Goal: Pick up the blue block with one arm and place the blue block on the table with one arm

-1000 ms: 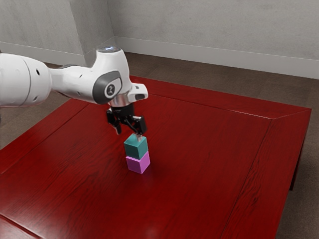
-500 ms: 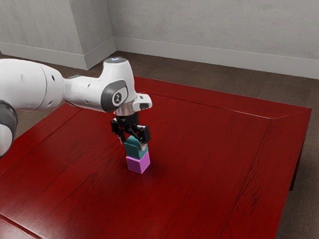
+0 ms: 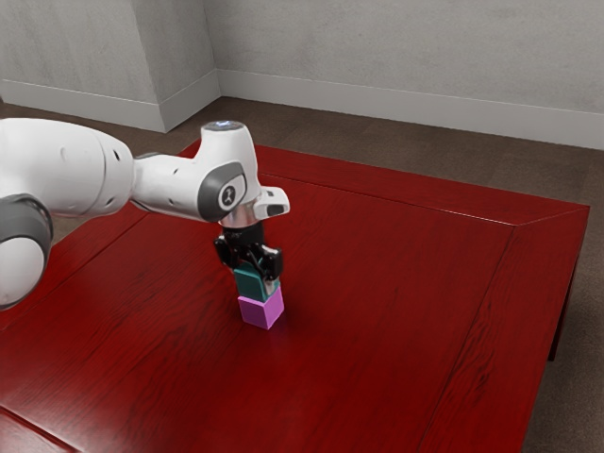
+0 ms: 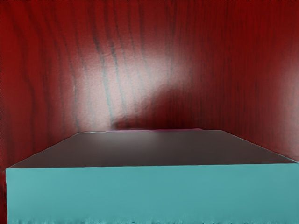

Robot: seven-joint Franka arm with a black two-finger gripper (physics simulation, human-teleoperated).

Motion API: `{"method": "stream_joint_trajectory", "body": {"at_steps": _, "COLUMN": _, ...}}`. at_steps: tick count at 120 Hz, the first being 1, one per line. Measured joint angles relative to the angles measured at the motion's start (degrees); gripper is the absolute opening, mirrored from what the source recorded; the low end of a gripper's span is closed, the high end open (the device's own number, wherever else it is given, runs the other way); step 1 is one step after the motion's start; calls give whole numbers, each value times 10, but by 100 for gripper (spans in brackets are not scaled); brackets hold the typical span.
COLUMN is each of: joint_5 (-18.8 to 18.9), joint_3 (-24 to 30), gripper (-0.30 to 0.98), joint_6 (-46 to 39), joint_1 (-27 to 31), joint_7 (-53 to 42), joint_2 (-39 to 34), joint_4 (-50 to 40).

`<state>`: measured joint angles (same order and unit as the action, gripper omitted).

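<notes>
Blue block point(image 3: 249, 286) within the pincer point(image 3: 255, 279)

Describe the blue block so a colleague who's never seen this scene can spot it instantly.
On the red wooden table, look where the black gripper reaches down to a stack of two blocks. The blue block is the upper one, teal in tone; the lower block is pinkish purple.
</notes>
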<state>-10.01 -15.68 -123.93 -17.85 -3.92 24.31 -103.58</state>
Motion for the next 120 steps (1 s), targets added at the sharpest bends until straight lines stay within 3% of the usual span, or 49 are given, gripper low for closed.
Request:
{"method": "stream_joint_trajectory", "body": {"at_steps": 21, "joint_5": 9, "joint_3": 0, "gripper": 29, "joint_6": -2, "joint_1": 0, "joint_7": 6, "joint_2": -11, "joint_4": 0}}
{"method": "stream_joint_trajectory", "body": {"at_steps": 40, "joint_5": 41, "joint_3": -2, "gripper": 23, "joint_6": 28, "joint_1": 13, "joint_7": 12, "joint_2": -64, "joint_4": 20}}
{"method": "stream_joint_trajectory", "body": {"at_steps": 57, "joint_5": 63, "joint_3": 0, "gripper": 23, "joint_6": 69, "joint_1": 94, "joint_7": 2, "joint_2": -38, "joint_4": 80}}
{"method": "stream_joint_trajectory", "body": {"at_steps": 76, "joint_5": 65, "joint_3": 1, "gripper": 23, "joint_6": 82, "joint_1": 135, "joint_7": -17, "joint_2": 13, "joint_4": 96}}
{"method": "stream_joint_trajectory", "body": {"at_steps": 120, "joint_5": 32, "joint_3": 1, "gripper": 27, "joint_6": 53, "joint_1": 146, "joint_7": -63, "joint_2": 52, "joint_4": 89}}
